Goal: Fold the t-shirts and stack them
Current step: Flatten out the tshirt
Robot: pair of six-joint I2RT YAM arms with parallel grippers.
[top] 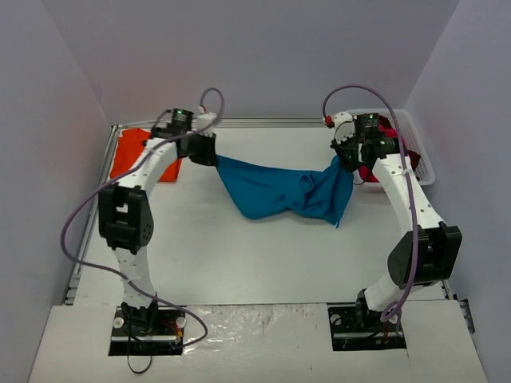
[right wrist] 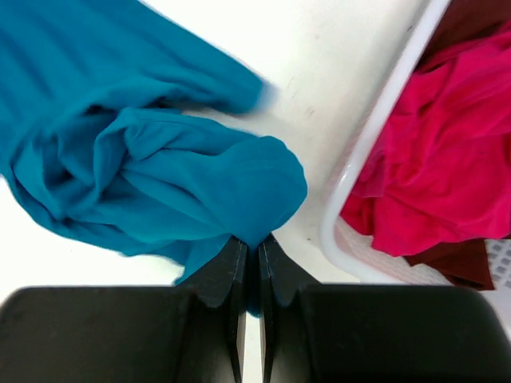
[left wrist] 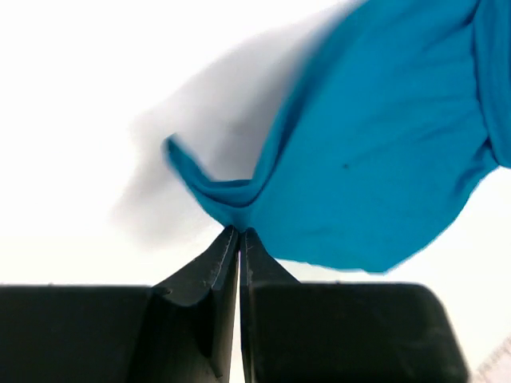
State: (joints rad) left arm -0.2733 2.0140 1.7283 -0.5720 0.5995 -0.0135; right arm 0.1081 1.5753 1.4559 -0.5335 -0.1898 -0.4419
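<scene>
**A:** Overhead?
**B:** Both arms reach far. The left gripper (top: 204, 149) and right gripper (top: 349, 159) clamp the teal t-shirt (top: 271, 191), slung between them over the white table (top: 239, 263). An orange t-shirt (top: 132, 153) lies far left. The walls (top: 239, 56) are grey.
**A:** Wrists?
**B:** Left: the jaws pinch a teal corner. Right: the jaws pinch bunched teal beside the basket (right wrist: 359, 183), which holds the magenta t-shirt (right wrist: 431, 159).

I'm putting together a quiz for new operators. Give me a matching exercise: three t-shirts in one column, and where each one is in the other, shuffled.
1. teal-blue t-shirt
2. orange t-shirt
3. magenta-pink t-shirt

A. in the white basket
B. strung between the left gripper and right gripper
C. lying at the far left corner of the table

Pairs: 1-B, 2-C, 3-A.
</scene>
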